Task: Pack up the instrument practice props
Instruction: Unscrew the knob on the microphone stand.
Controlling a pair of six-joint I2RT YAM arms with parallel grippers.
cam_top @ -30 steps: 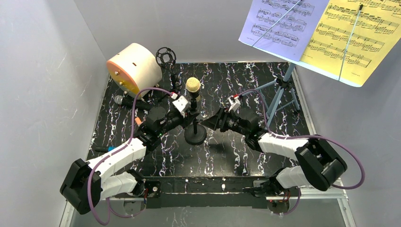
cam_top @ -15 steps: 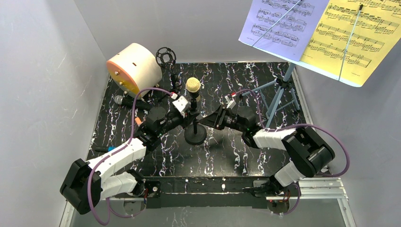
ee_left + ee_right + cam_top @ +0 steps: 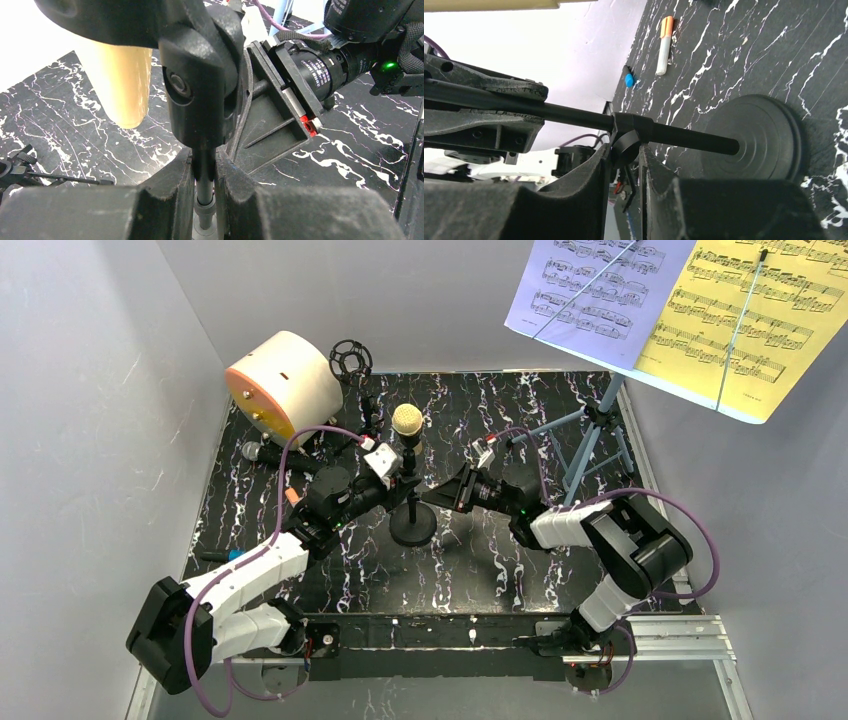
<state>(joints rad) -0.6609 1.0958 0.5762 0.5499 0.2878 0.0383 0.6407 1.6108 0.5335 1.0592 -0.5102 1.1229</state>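
Note:
A cream microphone (image 3: 406, 422) stands in the clip of the black round-base pole (image 3: 413, 502), mid-table. My left gripper (image 3: 397, 480) is shut on the pole's shaft (image 3: 205, 172) just under the clip (image 3: 200, 85); the cream microphone (image 3: 122, 80) hangs beside it. My right gripper (image 3: 436, 496) is shut on the pole's collar knob (image 3: 625, 146), above the round base (image 3: 759, 140). A silver-headed microphone (image 3: 262, 453) lies at the left. The black tripod pole (image 3: 350, 360) stands at the back. The blue music rack (image 3: 592, 435) holds lavender (image 3: 590, 285) and yellow (image 3: 750, 310) sheets.
A big cream cylinder with an orange face (image 3: 285, 385) lies at the back left. An orange-and-white marker (image 3: 664, 45) and a small blue piece (image 3: 629, 80) lie on the black marbled table (image 3: 500, 570) near the left arm. Grey walls close in on both sides.
My right gripper has closed on the pole and its elbow has swung inward. The left arm and the microphone pole have stayed put.

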